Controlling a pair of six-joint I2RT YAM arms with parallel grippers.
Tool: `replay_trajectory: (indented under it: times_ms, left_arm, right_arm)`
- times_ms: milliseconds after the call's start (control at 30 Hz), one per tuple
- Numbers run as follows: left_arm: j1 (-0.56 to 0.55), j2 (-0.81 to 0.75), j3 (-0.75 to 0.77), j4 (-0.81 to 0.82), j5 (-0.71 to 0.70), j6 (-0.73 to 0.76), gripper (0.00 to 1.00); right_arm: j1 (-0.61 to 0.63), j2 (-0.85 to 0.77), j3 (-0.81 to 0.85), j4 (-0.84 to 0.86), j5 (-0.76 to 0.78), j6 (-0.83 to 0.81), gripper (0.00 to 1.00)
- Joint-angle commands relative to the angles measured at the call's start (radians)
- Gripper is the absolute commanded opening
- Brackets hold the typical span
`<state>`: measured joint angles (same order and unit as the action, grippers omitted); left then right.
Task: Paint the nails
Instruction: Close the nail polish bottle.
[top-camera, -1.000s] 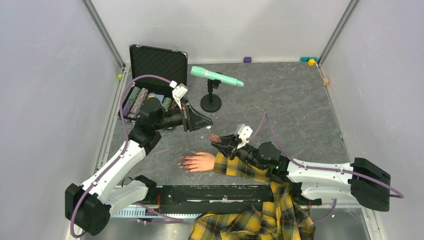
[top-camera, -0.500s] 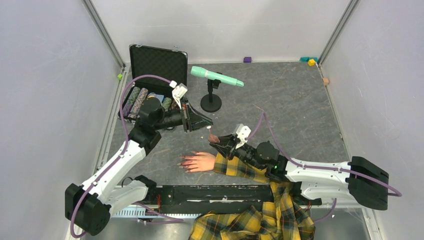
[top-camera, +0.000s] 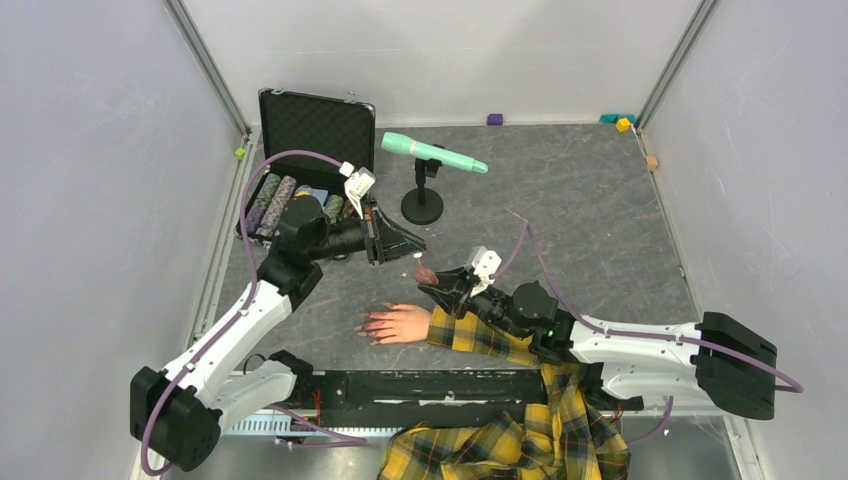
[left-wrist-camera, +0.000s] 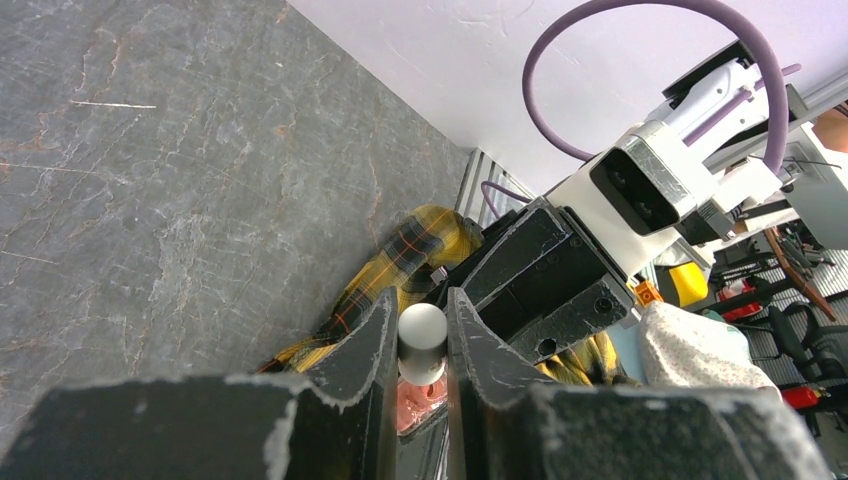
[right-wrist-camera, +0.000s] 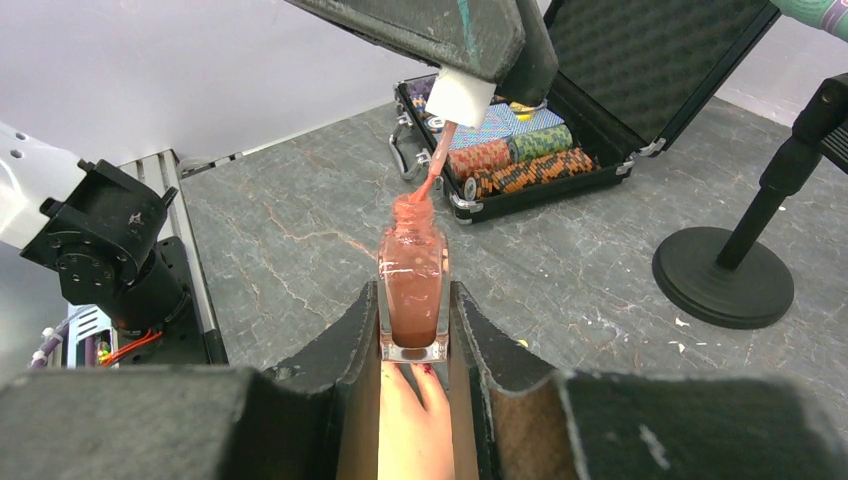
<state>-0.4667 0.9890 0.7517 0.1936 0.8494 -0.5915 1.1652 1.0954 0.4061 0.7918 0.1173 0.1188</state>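
Note:
A pale mannequin hand (top-camera: 402, 322) lies palm down in a yellow plaid sleeve (top-camera: 480, 335), with its red-pink nails (top-camera: 372, 325) pointing left. My right gripper (top-camera: 432, 280) hovers high above the table, shut on a small open bottle of brownish-pink polish (right-wrist-camera: 413, 290) held upright. In the right wrist view the hand's fingers (right-wrist-camera: 415, 420) and two nails (right-wrist-camera: 428, 370) show beneath the bottle. My left gripper (left-wrist-camera: 420, 312) is shut on the white cap (left-wrist-camera: 422, 335), and the cap's brush stem (right-wrist-camera: 435, 160) reaches down into the bottle's neck.
An open black case (top-camera: 315, 125) holding rows of poker chips stands at the back left. A mint microphone (top-camera: 432, 155) rests on a black stand (top-camera: 422, 208) behind the arms. Small coloured blocks (top-camera: 622, 122) lie along the back wall. Plaid cloth (top-camera: 520, 445) hangs off the near edge.
Almost nothing differs. The right arm has crept slightly to the left with the bottle; the left arm holds still with the brush at the bottle.

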Motion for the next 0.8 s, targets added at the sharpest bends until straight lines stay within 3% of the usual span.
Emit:
replay_trajectory:
  times_ms: [0, 767]
  left_arm:
    - [-0.001, -0.010, 0.000, 0.046, 0.030, -0.027, 0.02]
    - [-0.001, -0.015, 0.000, 0.046, 0.030, -0.024, 0.02]
  right_arm:
    - [0.005, 0.007, 0.056, 0.041, 0.023, 0.006, 0.00]
    - [0.005, 0.016, 0.091, 0.007, 0.048, 0.012, 0.00]
